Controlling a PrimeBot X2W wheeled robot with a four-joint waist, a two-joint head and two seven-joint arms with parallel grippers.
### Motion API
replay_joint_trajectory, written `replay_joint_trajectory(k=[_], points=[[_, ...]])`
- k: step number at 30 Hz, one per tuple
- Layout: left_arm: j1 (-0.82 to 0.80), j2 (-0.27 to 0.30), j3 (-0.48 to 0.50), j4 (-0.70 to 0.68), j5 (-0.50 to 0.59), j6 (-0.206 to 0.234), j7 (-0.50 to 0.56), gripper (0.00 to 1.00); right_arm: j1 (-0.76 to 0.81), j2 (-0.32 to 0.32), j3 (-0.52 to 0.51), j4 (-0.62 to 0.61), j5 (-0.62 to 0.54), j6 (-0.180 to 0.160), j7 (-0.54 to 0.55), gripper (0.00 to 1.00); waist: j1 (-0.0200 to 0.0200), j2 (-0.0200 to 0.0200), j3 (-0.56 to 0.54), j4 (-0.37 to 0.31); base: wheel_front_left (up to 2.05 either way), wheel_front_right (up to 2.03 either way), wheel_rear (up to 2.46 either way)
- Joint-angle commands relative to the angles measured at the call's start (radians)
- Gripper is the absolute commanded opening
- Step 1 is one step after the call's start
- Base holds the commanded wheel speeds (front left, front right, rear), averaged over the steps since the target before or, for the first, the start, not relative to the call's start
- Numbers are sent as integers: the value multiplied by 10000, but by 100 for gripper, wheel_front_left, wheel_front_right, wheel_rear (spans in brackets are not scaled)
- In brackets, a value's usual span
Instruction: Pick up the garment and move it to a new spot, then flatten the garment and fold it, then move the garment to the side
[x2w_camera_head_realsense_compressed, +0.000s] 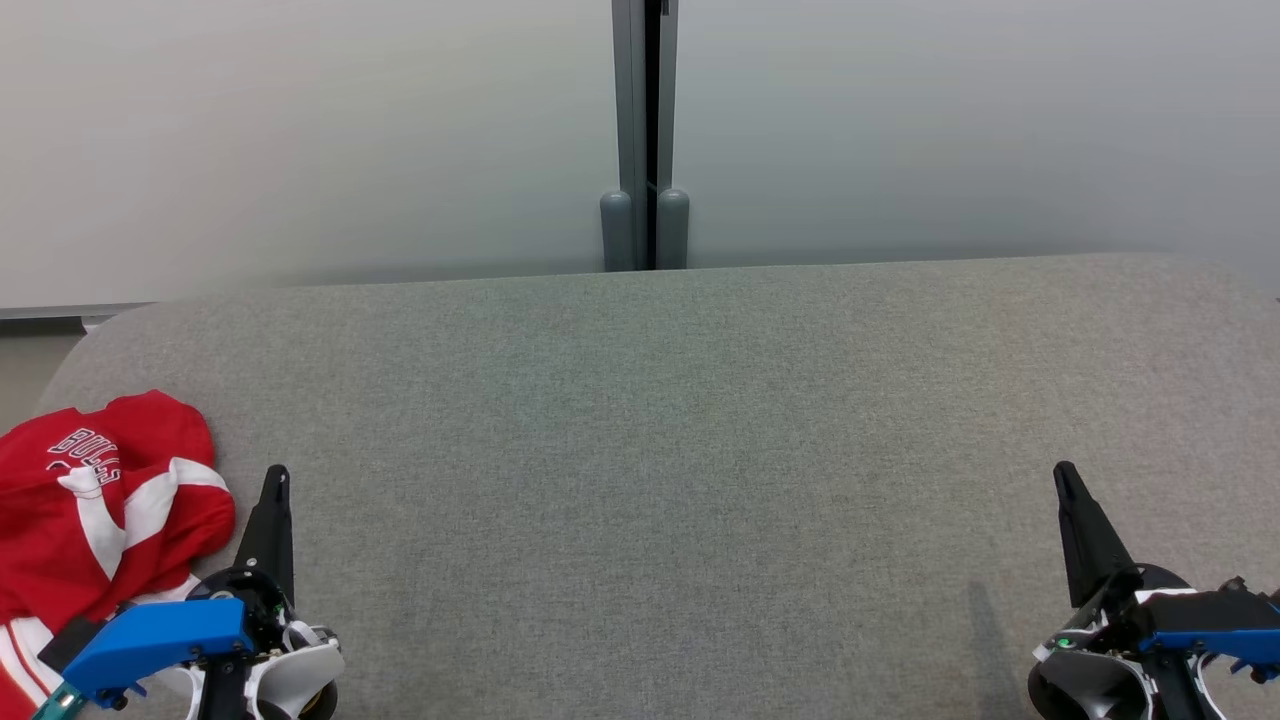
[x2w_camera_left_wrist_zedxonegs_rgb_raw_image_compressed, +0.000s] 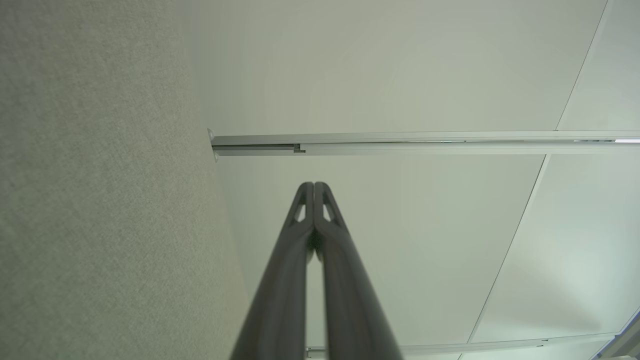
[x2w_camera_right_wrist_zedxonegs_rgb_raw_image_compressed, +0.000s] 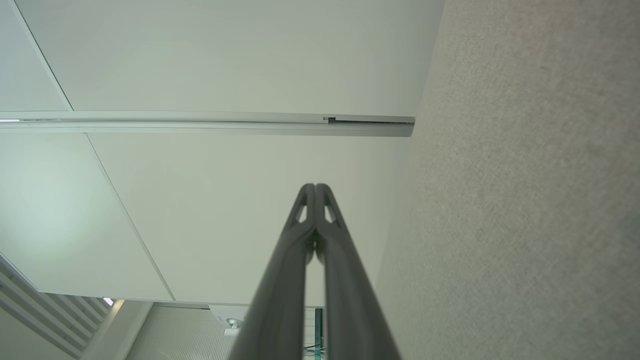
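Observation:
The garment (x2w_camera_head_realsense_compressed: 95, 510) is a red jersey with white stripes and white lettering, lying crumpled at the near left corner of the grey felt table (x2w_camera_head_realsense_compressed: 650, 450). My left gripper (x2w_camera_head_realsense_compressed: 276, 478) stands just to its right, shut and empty, its fingers pointing away from me. At the lower right my right gripper (x2w_camera_head_realsense_compressed: 1064, 474) is also shut and empty, far from the garment. In the left wrist view the left gripper (x2w_camera_left_wrist_zedxonegs_rgb_raw_image_compressed: 314, 186) has its two dark fingers pressed together at the tips. The right gripper (x2w_camera_right_wrist_zedxonegs_rgb_raw_image_compressed: 315, 187) looks the same in the right wrist view.
A pale partition wall stands behind the table, with a grey post (x2w_camera_head_realsense_compressed: 645, 130) at its middle. The table's rounded far edge (x2w_camera_head_realsense_compressed: 640, 275) meets the wall. Its grey surface (x2w_camera_right_wrist_zedxonegs_rgb_raw_image_compressed: 525, 200) spreads wide between the two grippers.

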Motion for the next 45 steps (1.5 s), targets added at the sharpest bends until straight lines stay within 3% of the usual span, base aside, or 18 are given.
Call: replay_joint_trajectory(k=[1,45], points=[[-108,-8,8,6,-11,-53,17,0,-130,13,-5,14,4,5,5,0,0,0,0,0,0,0,0],[-109,-8,8,6,-10,-53,16,0,-131,13,-5,14,3,5,5,0,0,0,0,0,0,0,0]])
